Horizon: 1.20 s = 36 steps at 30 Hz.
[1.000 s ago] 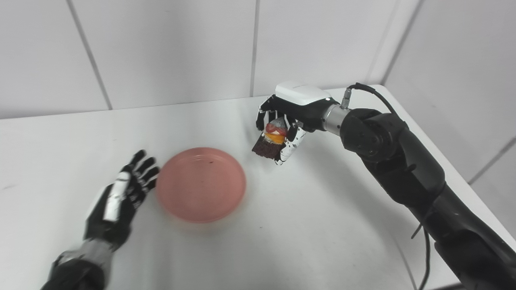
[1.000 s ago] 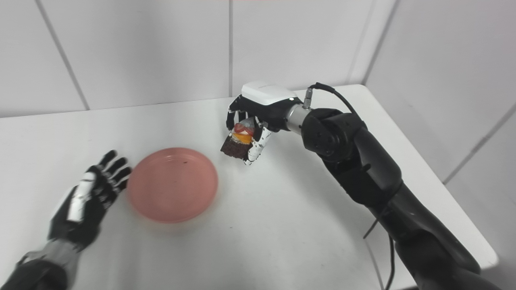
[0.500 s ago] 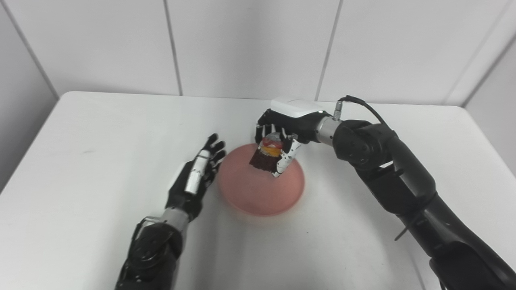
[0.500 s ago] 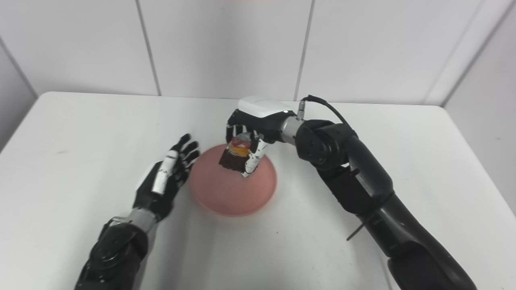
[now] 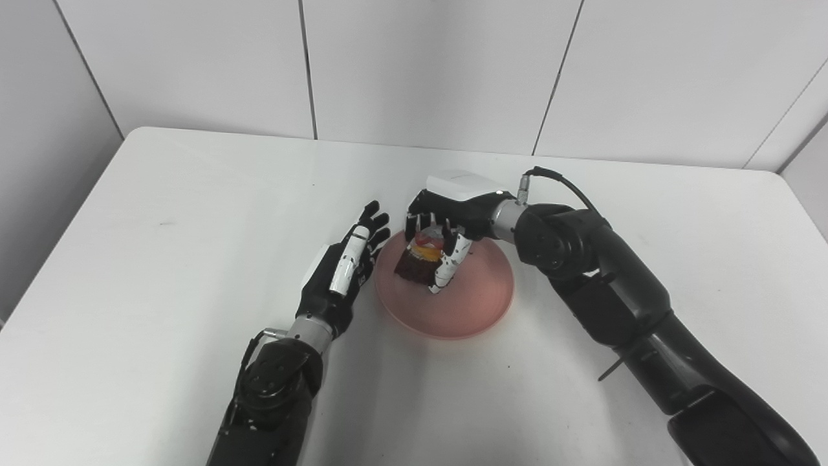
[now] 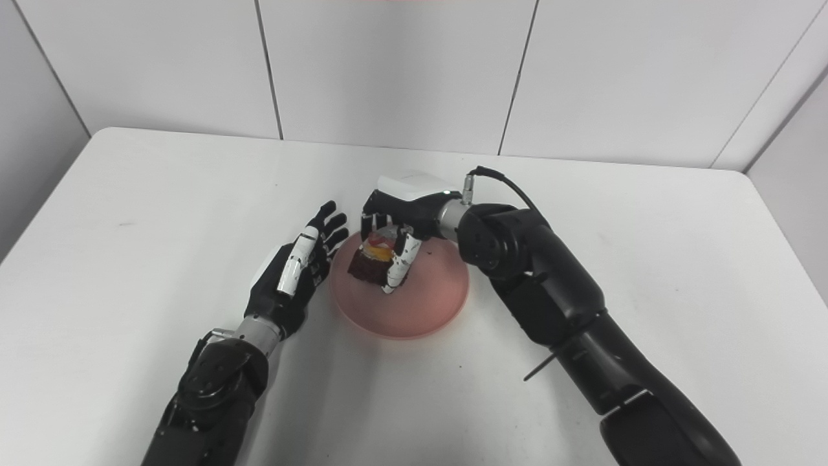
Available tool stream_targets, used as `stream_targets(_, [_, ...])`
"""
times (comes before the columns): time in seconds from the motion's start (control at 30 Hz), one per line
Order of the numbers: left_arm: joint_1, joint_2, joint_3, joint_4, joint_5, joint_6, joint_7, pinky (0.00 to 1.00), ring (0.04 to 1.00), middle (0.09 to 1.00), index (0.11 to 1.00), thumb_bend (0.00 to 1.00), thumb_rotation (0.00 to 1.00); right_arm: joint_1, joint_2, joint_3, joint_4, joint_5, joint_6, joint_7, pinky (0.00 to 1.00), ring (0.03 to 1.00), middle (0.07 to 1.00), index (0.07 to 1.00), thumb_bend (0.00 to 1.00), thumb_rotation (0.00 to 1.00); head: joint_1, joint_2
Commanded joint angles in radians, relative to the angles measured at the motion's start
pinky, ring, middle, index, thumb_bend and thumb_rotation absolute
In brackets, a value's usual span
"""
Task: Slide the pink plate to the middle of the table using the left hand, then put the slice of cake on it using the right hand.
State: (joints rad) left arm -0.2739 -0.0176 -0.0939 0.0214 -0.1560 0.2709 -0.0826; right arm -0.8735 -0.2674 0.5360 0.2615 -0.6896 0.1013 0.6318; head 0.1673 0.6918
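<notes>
The pink plate [image 5: 466,304] lies near the middle of the white table [image 5: 162,194]. My right hand [image 5: 443,223] hovers over the plate's far left part, shut on the slice of cake [image 5: 417,262], a dark brown wedge with orange and red topping. The cake's base sits low over the plate; I cannot tell whether it touches. My left hand [image 5: 343,272] is open, fingers spread, on edge beside the plate's left rim. In the right eye view the same plate [image 6: 427,304], cake [image 6: 369,262], right hand [image 6: 398,213] and left hand [image 6: 294,272] appear.
White wall panels [image 5: 420,65] close off the table's far side, and a grey wall [image 5: 39,168] stands at the left. The right arm [image 5: 614,304] stretches across the table's right half with a cable [image 5: 556,184] at its wrist.
The camera has swung left, shifting the whole picture. The right hand has carried the cake from right of the plate to over it and lowered it. The left hand stays by the plate's left rim.
</notes>
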Motion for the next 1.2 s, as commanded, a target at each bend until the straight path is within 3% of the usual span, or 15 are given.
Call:
stream_targets(0.0, [0.023,-0.007,-0.013,0.010,0.017,0.087,0.001,0.95,0.961,0.968,0.961,0.37,1.00,-0.025,-0.014,-0.008,-0.038,-0.007,-0.042,-0.035,0.27,0.344,0.477,0.489,0.53,0.00,0.001,0.000])
stream_targets(0.23, [0.029,-0.006,-0.007,-0.007,0.014,0.101,0.005,0.93,0.953,0.961,0.957,0.37,1.00,0.003,-0.032,0.008,-0.073,-0.041,-0.044,-0.036,0.27,0.337,0.477,0.489,0.53,0.00,-0.008,0.009])
stream_targets(0.37, [0.030,-0.006,-0.007,-0.014,0.014,0.106,0.006,0.93,0.952,0.961,0.956,0.37,1.00,0.016,-0.033,0.016,-0.091,-0.066,-0.032,-0.032,0.31,0.393,0.432,0.528,0.52,0.00,-0.009,0.018])
stream_targets(0.43, [0.030,-0.005,-0.007,-0.018,0.014,0.109,0.008,0.93,0.948,0.958,0.953,0.37,1.00,0.024,-0.033,0.023,-0.107,-0.094,-0.020,-0.035,0.37,0.447,0.446,0.538,0.52,0.00,-0.011,0.020])
stream_targets(0.5, [0.030,-0.003,-0.006,-0.019,0.011,0.112,0.005,0.93,0.948,0.958,0.952,0.36,1.00,0.033,-0.033,0.027,-0.121,-0.125,-0.012,-0.041,0.37,0.448,0.479,0.503,0.53,0.00,-0.013,0.020])
stream_targets(0.53, [0.030,-0.001,-0.006,-0.019,0.009,0.113,0.003,0.93,0.951,0.960,0.956,0.36,1.00,0.036,-0.032,0.028,-0.128,-0.138,-0.005,-0.039,0.36,0.445,0.502,0.653,0.58,0.06,-0.014,0.021])
stream_targets(0.57, [0.029,0.000,-0.005,-0.018,0.007,0.114,0.001,0.94,0.952,0.960,0.957,0.37,1.00,0.038,-0.031,0.028,-0.133,-0.149,0.004,-0.031,0.42,0.522,0.606,0.721,0.70,0.25,-0.014,0.021])
stream_targets(0.6, [0.029,0.001,-0.003,-0.018,0.006,0.114,0.000,0.94,0.952,0.960,0.957,0.37,1.00,0.040,-0.031,0.030,-0.139,-0.161,0.015,-0.018,0.43,0.536,0.622,0.729,0.71,0.27,-0.015,0.021])
stream_targets(0.67, [0.030,0.002,-0.003,-0.019,0.006,0.111,-0.002,0.93,0.952,0.964,0.954,0.37,1.00,0.040,-0.033,0.036,-0.145,-0.181,0.029,0.009,0.62,0.752,0.798,0.804,0.81,0.45,-0.016,0.021])
stream_targets(0.7, [0.031,0.002,-0.003,-0.019,0.005,0.110,-0.002,0.93,0.952,0.965,0.953,0.37,1.00,0.040,-0.033,0.036,-0.147,-0.187,0.031,0.017,0.67,0.803,0.839,0.826,0.84,0.50,-0.016,0.021])
stream_targets(0.87, [0.031,0.005,-0.002,-0.023,0.003,0.117,-0.004,0.93,0.954,0.967,0.952,0.37,1.00,0.047,-0.043,0.030,-0.149,-0.183,0.010,0.025,0.87,0.960,0.976,0.961,0.99,0.66,-0.019,0.022])
stream_targets(1.03, [0.032,0.007,-0.002,-0.024,0.003,0.120,-0.009,0.93,0.956,0.969,0.957,0.37,1.00,0.042,-0.054,0.038,-0.162,-0.192,0.014,0.066,0.93,0.999,1.000,0.998,1.00,0.73,-0.022,0.022])
stream_targets(1.17, [0.031,0.007,0.001,-0.025,0.001,0.125,-0.010,0.94,0.957,0.969,0.961,0.37,1.00,0.044,-0.057,0.031,-0.176,-0.192,0.018,0.083,0.96,1.000,1.000,1.000,1.00,0.74,-0.023,0.022])
